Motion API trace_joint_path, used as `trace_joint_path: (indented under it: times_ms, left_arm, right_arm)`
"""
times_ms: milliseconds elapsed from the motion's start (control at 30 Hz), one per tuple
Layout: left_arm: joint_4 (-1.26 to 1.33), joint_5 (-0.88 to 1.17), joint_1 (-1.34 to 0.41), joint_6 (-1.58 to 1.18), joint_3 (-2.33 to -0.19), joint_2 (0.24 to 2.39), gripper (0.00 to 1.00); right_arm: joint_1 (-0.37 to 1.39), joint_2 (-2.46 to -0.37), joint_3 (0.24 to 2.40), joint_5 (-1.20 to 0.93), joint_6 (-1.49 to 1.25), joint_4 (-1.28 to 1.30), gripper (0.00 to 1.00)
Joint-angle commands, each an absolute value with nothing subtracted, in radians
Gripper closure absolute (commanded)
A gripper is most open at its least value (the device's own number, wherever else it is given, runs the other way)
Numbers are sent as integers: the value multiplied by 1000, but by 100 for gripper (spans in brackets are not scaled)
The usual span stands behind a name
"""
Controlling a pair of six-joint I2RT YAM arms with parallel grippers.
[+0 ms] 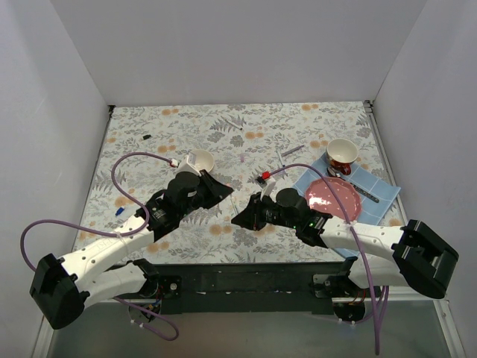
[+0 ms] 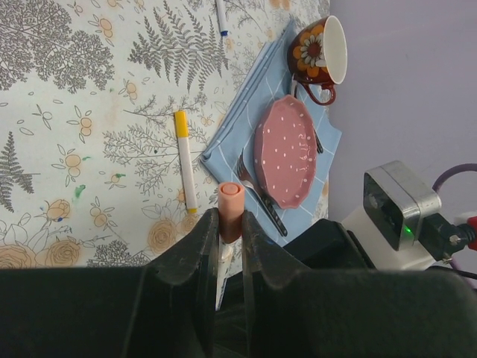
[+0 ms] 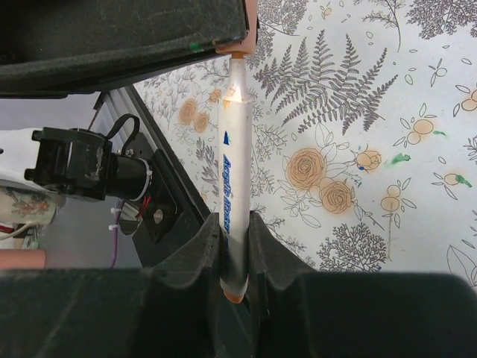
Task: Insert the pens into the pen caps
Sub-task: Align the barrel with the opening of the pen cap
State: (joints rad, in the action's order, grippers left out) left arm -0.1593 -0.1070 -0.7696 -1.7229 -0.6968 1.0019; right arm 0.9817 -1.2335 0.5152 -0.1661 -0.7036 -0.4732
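Gripping a short orange-pink plastic pen cap [image 2: 232, 200], the left tool [image 2: 229, 224] has its two dark fingers pressed against the cap's sides, and the cap's closed end sticks out past the fingertips. The right tool [image 3: 235, 233] is clamped on a thin white-barrelled marker pen with blue lettering [image 3: 232, 149]. An orange end of the pen shows just behind this tool's fingers. The pen's far end reaches up to the left tool, where a sliver of the pink cap shows. Whether the tip is inside the cap cannot be told. Both tools meet above the near middle of the tabletop with its grey-fern and orange-flower cloth [image 1: 298, 119].

A white pen with a yellow end [image 2: 184, 160] lies flat on the cloth, just beside a folded pale blue napkin [image 2: 246, 97]. A white pen with a blue tip [image 2: 221, 16] lies farther off. On the napkin sit a pink dotted plate [image 2: 287, 160] and a brown flowered cup [image 2: 319, 52], with a grey metal fork [image 2: 257, 190] beside the plate. A small black cap [image 1: 147, 137] lies at the far left, well apart from a white bowl [image 1: 200, 160].
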Motion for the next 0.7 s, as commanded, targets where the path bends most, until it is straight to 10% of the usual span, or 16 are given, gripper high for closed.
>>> trace_joint_path:
  times_ms: [0,500,667]
  left_arm:
    - [-144,-84,-775,-1703,-670,960,100]
    - [-135,-38,-778,-1645,-658,991,100]
    - [-141,-31,-778,-1634,-670,991,80]
  right_arm:
    - [976,-1233,569,-153,-706,-500,99]
    - [956,-1249,686,-83,-626,-399,99]
    - [956,-1273,747,-34,-560,-339,99]
